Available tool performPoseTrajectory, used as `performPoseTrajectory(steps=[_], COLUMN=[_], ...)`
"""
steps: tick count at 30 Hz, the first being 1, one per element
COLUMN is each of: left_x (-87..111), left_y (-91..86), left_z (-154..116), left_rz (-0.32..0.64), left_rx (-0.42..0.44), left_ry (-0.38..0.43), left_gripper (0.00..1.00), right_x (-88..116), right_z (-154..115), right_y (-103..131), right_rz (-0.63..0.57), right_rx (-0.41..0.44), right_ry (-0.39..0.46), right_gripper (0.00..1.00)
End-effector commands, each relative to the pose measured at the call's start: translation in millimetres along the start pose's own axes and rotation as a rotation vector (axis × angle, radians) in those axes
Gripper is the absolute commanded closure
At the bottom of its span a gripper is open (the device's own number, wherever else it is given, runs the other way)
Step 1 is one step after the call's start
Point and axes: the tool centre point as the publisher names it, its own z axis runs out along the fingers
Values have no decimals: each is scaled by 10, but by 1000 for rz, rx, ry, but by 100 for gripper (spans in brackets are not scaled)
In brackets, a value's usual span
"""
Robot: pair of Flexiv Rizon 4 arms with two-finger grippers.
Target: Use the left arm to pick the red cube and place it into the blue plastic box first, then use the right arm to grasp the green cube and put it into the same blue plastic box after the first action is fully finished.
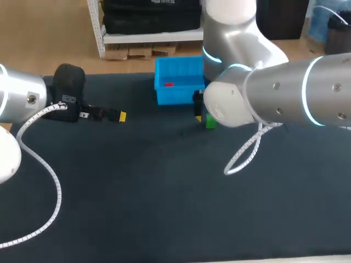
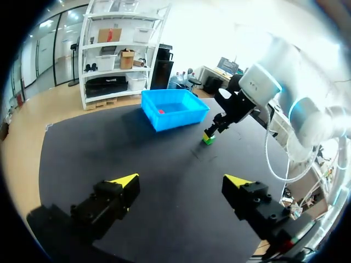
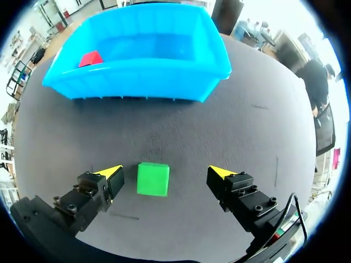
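Straddling one green cube (image 3: 153,179), open right hand (image 3: 165,174), one red cube (image 3: 91,58) in blue box (image 3: 137,75), left hand (image 2: 181,181) open, empty

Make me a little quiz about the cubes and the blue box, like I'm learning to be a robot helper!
1. Where is the red cube? A: on the floor. B: inside the blue plastic box. C: held in a gripper.
2. True or false: the right gripper is shut on the green cube.
3. Fill in the gap: the left gripper is open and holds ____.
Key: 1 B. 2 False: its fingers are open, and the cube lies between them untouched. 3 Nothing.
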Motion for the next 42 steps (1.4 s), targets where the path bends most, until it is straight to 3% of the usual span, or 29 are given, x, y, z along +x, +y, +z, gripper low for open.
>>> performPoseTrajectory(steps=[1,15,17,18,19,22,25,34,42], left_x=[10,10,10,10,10,10,10,10,10], left_y=[16,16,16,16,16,16,16,16,16], left_z=[9,9,9,9,9,9,9,9,9], left_rz=[1,1,1,1,1,1,1,1,1], left_rx=[6,6,6,6,6,6,6,6,6], left_ry=[-7,-7,-7,-7,-7,-7,-7,-7,-7], left_gripper=[0,0,0,0,0,0,0,0,0], right_x=[26,-14,-12,-11,-8,-5,3,20,-27], right_z=[76,141,157,164,173,189,202,73,-248], right_y=[-2,23,25,25,24,24,14,21,60], right_rz=[2,1,1,1,2,2,6,-4,-14], right_rx=[-5,-6,-6,-7,-10,-12,-12,19,58], right_ry=[-91,-71,-63,-62,-57,-54,-48,-48,-84], right_gripper=[0,0,11,25,47,60,100,100,100])
